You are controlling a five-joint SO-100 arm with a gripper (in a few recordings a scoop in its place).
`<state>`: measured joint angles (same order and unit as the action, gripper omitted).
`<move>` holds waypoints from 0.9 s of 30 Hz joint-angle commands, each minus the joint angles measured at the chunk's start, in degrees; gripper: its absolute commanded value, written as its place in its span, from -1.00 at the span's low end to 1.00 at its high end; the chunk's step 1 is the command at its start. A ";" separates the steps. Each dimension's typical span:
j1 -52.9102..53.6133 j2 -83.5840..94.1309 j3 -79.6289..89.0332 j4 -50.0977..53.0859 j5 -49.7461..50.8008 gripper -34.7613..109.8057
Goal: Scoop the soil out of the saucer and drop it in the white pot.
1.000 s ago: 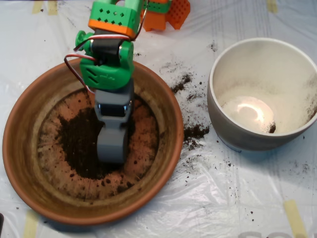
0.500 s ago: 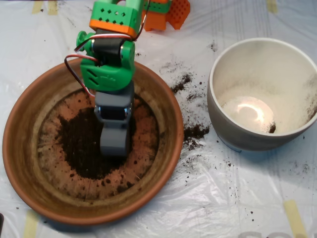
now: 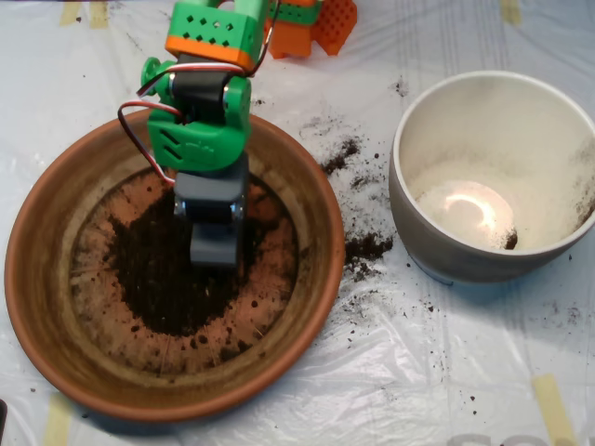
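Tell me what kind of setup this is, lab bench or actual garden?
Probably an indoor test bench, not a garden: the table is covered in taped-down clear plastic sheeting, a small 3D-printed arm's gripper works over a terracotta saucer of soil, and a white pot stands beside it.

The green and orange arm [image 3: 206,88] reaches in from the far left side, its grey scoop [image 3: 217,243] pointing straight down toward the near edge.

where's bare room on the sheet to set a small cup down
Free: bottom right, below the white pot, and top left above the saucer. Crowded: the strip between saucer and pot, strewn with spilled soil, and the arm base up top.
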<state>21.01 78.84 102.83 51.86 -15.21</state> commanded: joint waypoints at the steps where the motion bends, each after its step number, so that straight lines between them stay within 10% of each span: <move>1: 0.35 4.75 -3.25 2.37 -1.14 -0.53; 27: -11.60 31.03 -11.16 20.48 -0.88 -0.53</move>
<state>10.90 102.74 95.01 71.72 -15.64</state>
